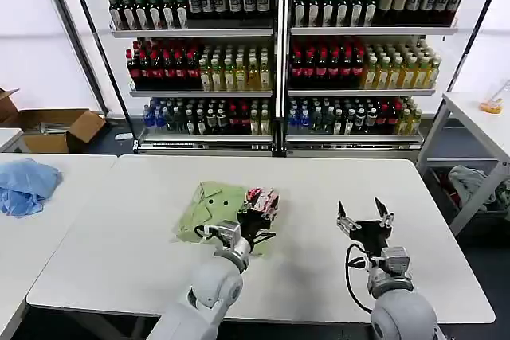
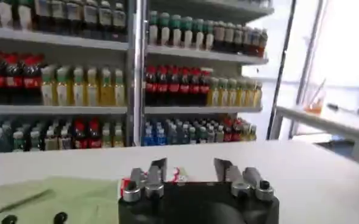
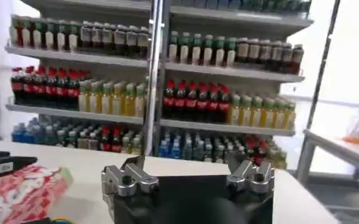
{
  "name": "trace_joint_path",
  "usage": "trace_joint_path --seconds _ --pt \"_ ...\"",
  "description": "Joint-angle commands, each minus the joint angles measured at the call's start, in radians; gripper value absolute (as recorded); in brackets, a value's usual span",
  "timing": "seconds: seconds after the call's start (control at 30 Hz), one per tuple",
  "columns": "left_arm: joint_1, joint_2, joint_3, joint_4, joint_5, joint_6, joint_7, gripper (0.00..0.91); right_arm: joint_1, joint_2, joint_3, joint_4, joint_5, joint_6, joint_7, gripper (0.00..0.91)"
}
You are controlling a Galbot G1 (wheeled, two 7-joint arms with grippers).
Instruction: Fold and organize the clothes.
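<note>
Folding looks mostly done: green T-shirt lies bundled on the worktop, left hand spread over it, right hand wide, empty beside.

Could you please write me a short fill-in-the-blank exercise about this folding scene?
1. The T-shirt on the white table is light ____.
2. The left gripper is at the shirt's red-and-white ____.
3. The right gripper, above bare table to the shirt's right, has its fingers ____.

Answers: green; graphic; open
</note>
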Motion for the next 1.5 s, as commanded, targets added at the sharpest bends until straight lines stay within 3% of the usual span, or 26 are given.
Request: trace_joint_path --seconds 0.03,0.17,0.33,0.7,0.87,0.9,1.03,1.07,1.1,1.5 --pt "0.172 0.036 -0.27 -0.178 -0.099 -0.026 -0.023 0.907 0.196 0.027 -0.179 -0.086 0.328 -0.079 0.031 0.907" --pt "0.243 0.072 -0.409 -0.203 -0.104 -0.031 -0.017 0.907 0.285 0.085 -0.269 -0.172 0.433 -0.084 0.076 0.907" --pt "0.324 0.095 -0.477 -0.24 -0.102 -0.043 -0.017 0.907 0.361 0.152 -0.367 -0.275 0.527 -0.084 0.139 0.907" --pt "0.348 0.091 -0.502 -0.25 -0.1 -0.048 -0.017 0.907 0.462 0.266 -0.386 -0.493 0.586 -0.068 0.203 0.907" --pt "0.347 0.089 -0.498 -0.241 -0.1 -0.05 -0.017 0.907 0.48 0.277 -0.377 -0.545 0.583 -0.06 0.213 0.715" --pt "0.347 0.088 -0.498 -0.241 -0.1 -0.05 -0.017 0.907 0.481 0.278 -0.376 -0.549 0.582 -0.059 0.215 0.715" --pt "0.347 0.088 -0.498 -0.234 -0.101 -0.051 -0.018 0.907 0.485 0.285 -0.366 -0.58 0.577 -0.041 0.225 0.282" --pt "0.346 0.088 -0.498 -0.234 -0.103 -0.051 -0.018 0.907 0.485 0.285 -0.365 -0.584 0.576 -0.036 0.226 0.03" --pt "0.347 0.088 -0.498 -0.235 -0.103 -0.051 -0.018 0.907 0.485 0.284 -0.365 -0.584 0.576 -0.034 0.226 0.0" --pt "0.351 0.089 -0.495 -0.235 -0.108 -0.05 -0.017 0.907 0.514 0.246 -0.345 -0.631 0.493 -0.022 0.191 0.0"
